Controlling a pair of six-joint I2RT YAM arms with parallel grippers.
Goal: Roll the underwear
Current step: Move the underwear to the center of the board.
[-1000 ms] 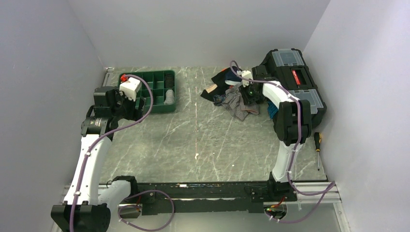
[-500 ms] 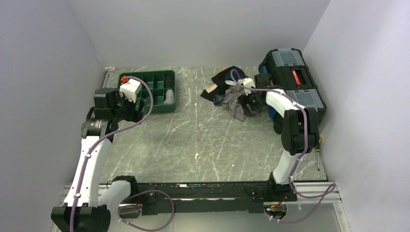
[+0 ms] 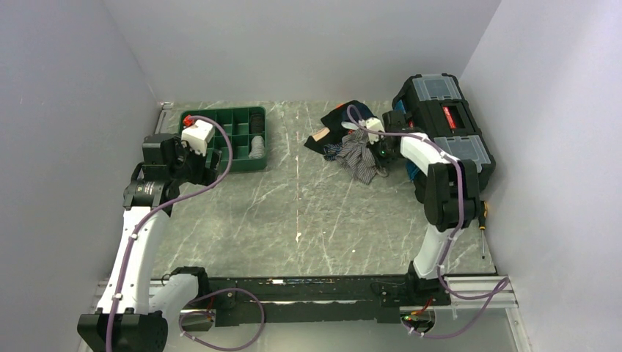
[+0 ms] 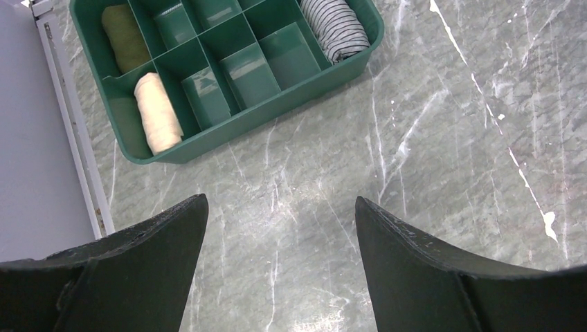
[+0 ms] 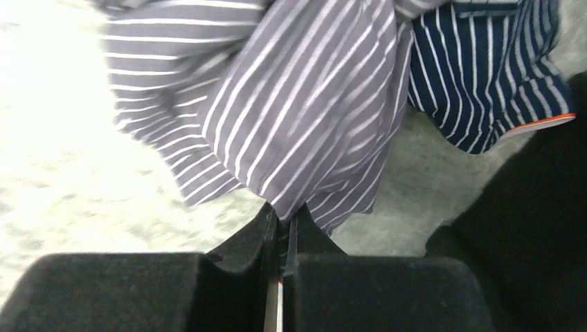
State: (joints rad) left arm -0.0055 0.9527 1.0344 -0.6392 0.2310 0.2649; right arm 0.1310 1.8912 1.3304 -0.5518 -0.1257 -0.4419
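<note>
Right jaws on one underwear [image 5: 297,117]

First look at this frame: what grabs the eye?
The right gripper is pinched shut on the grey striped underwear, at the heap of garments beside the black toolbox at the table's far right. At the far left, the left gripper hangs open over bare table near a green tray holding rolled cloths.

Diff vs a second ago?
Right gripper shifted slightly toward the front of the table and closed on the underwear, pinching its edge. Left gripper stayed open, parked near the green tray.
</note>
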